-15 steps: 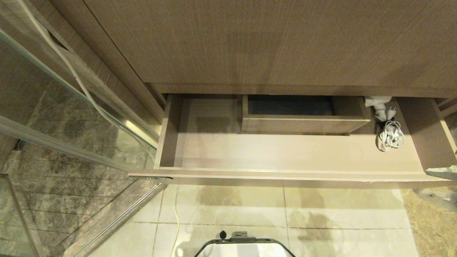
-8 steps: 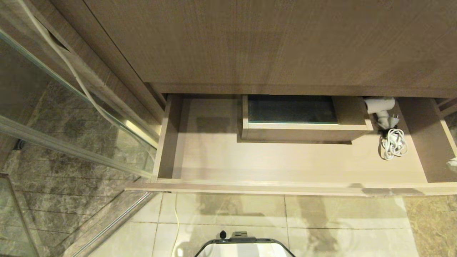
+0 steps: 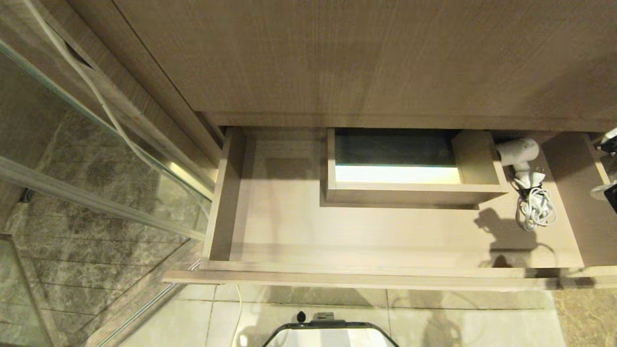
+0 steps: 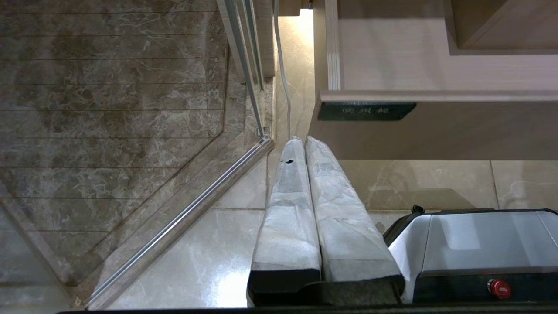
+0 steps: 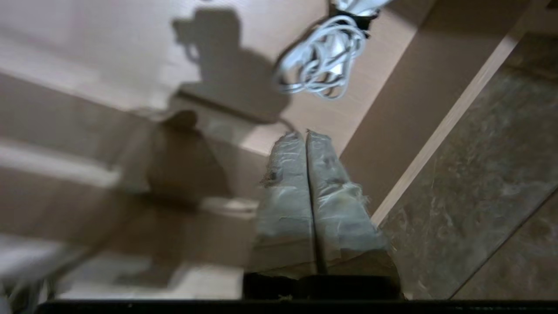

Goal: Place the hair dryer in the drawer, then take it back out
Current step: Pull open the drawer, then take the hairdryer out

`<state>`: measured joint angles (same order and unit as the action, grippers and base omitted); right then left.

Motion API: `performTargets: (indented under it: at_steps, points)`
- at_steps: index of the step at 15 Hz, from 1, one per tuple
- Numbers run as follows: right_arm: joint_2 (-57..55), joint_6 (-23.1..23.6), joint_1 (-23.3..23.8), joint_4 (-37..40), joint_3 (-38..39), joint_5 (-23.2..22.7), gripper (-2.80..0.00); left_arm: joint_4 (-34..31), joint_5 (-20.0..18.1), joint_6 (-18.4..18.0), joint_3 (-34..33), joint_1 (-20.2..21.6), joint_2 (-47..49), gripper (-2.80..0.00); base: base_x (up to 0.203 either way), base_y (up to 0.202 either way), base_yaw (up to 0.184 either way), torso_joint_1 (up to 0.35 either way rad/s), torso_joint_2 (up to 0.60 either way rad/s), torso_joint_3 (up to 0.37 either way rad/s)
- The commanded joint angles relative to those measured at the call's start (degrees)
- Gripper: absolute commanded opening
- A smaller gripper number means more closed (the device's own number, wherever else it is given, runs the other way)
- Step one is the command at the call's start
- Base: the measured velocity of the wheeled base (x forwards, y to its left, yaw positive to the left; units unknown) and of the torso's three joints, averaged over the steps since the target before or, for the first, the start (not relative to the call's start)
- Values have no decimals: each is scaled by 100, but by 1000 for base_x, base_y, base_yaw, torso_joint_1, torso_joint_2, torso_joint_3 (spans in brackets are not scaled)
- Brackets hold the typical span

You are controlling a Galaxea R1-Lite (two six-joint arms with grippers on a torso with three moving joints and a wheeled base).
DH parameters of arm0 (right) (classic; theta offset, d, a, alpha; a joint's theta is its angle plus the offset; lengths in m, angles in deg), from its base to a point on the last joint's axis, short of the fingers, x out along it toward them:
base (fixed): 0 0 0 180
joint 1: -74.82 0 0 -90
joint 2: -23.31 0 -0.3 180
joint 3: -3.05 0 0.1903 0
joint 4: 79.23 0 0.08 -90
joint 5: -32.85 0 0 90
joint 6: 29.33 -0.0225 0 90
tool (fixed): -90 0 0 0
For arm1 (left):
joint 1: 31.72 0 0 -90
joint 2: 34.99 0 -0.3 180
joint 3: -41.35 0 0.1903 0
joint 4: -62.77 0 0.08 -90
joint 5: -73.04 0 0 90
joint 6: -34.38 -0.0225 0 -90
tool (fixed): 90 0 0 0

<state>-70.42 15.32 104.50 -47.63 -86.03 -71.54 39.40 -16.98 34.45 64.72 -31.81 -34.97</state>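
The drawer (image 3: 366, 278) stands pulled out wide, its floor in full view. The white hair dryer (image 3: 518, 150) lies in the drawer's back right corner, and its bundled white cord (image 3: 535, 212) is coiled in front of it. In the right wrist view my right gripper (image 5: 306, 135) is shut with nothing between its fingers. It hovers over the drawer's right front part, short of the cord (image 5: 322, 65). A bit of that arm (image 3: 608, 192) shows at the head view's right edge. My left gripper (image 4: 304, 140) is shut and parked low by the drawer's left end (image 4: 436, 131).
A boxed cut-out (image 3: 409, 190) rises in the drawer's back middle. A taller wood-grain panel (image 3: 361, 58) overhangs the drawer's rear. A glass shower door with a metal rail (image 3: 96, 144) stands at the left. My base (image 3: 332, 332) is on the tiled floor below.
The drawer has slid further out toward me, uncovering the hair dryer's barrel. My right gripper has left the drawer's front right edge and moved lower along the right side.
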Motion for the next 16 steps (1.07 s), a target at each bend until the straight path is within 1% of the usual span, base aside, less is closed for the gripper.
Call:
performTargets:
  at_steps: [1, 4, 6, 7, 8, 10, 14, 16]
  points:
    - [-1433, -33, 272, 8, -861, -3, 0, 0, -6, 1, 0, 1, -2, -280, 0, 0, 0, 0, 0, 0]
    - [-2161, -152, 366, -20, -1598, 2, 0, 0, 2, 1, -3, 1, -2, -280, 0, 0, 0, 0, 0, 0]
    - [-2422, -248, 372, -53, -1745, -13, 0, 0, -5, 1, -2, 1, -3, -280, 0, 0, 0, 0, 0, 0]
    - [-2556, -470, 372, -68, -1817, -22, 0, 0, -6, 1, 0, 1, -11, -280, 0, 0, 0, 0, 0, 0]
    - [-2705, -824, 365, -100, -1868, -39, 0, 0, -1, 1, -7, 1, -7, -280, 0, 0, 0, 0, 0, 0]
    - [-3027, -1156, 321, -321, -1986, -68, 0, 0, -6, 1, -6, 1, -2, -280, 0, 0, 0, 0, 0, 0]
    - [-3757, -1273, 293, -875, -2462, -98, 0, 0, 0, 1, -1, 1, -2, -280, 0, 0, 0, 0, 0, 0]
    - [-4114, -1336, 264, -1144, -2686, -355, 0, 0, -4, 1, -2, 1, -3, -280, 0, 0, 0, 0, 0, 0]
